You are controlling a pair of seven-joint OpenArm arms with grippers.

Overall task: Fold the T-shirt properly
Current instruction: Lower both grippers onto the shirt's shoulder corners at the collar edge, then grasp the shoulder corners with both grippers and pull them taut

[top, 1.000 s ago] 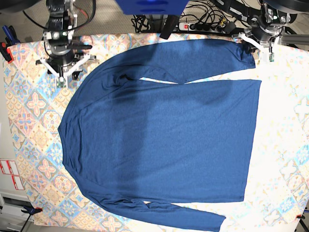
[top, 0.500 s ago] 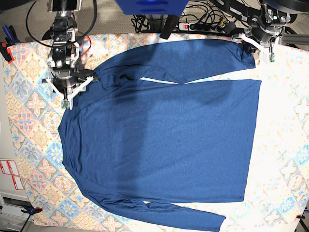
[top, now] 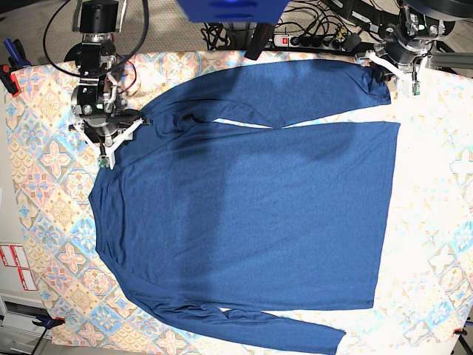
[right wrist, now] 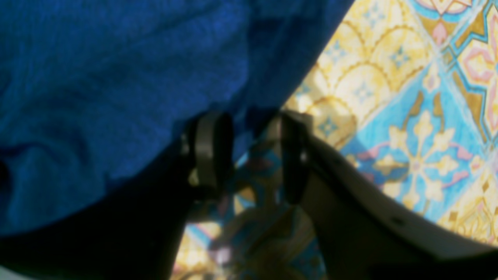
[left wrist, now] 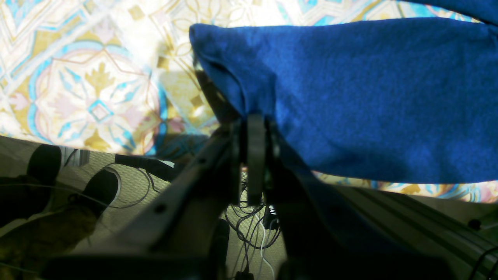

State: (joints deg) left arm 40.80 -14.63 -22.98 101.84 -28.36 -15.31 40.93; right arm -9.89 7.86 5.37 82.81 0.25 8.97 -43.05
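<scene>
Through the right wrist camera I see my right hand with its two fingers standing apart, a clear gap between them. The dark blue T-shirt fills the upper left, its edge lying beneath and between the fingertips. The patterned cloth covers the tabletop to the right. The picture is blurred.

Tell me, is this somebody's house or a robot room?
Probably a robot lab or workshop. Two robot arms work over a T-shirt on a patterned cloth, and a power strip with tangled cables sits behind the table.
</scene>
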